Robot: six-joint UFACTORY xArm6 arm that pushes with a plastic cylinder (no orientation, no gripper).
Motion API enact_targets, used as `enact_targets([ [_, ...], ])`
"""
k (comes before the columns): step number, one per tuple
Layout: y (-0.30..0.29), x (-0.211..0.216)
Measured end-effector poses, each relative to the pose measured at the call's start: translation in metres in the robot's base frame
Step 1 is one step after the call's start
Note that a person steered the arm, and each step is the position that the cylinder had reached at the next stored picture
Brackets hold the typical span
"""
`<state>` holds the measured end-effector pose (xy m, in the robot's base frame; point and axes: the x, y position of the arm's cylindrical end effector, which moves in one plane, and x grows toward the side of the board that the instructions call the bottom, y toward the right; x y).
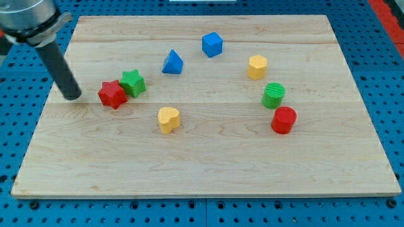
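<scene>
Rod leaning in from the view's top-left corner, dark and straight, its tip (73, 96) sitting on the wooden board (208, 167) near the left edge. The arm is carrying no gripper, so there is nothing to read as apart or clamped; the tip is standing free, touching no block.

Nearest block: the red star (112, 94), lying just beside the tip at its 3 o'clock, a narrow strip of bare wood showing between them. The green star (132, 82) is pressing against the red star at its 1 o'clock.

Moving rightward: the yellow heart-shaped block (168, 119) is sitting alone at roughly 4 o'clock from the red star. The blue triangular block (172, 62) is resting toward the top, with the blue cube (213, 44) at its 2 o'clock, the two apart.

Right half: the yellow hexagonal block (257, 66) is standing on top, the green cylinder (274, 95) at its 5 o'clock, the red cylinder (284, 120) just below that, close but whether touching cannot be told.

Blocks are forming a loose arc. Wide bare wood is running along the bottom edge and the right edge. The board is lying on a blue perforated table (379, 38).
</scene>
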<state>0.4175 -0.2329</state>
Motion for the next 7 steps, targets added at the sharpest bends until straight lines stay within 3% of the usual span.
enact_targets([
  [4, 0.050, 0.004],
  [7, 0.050, 0.062],
])
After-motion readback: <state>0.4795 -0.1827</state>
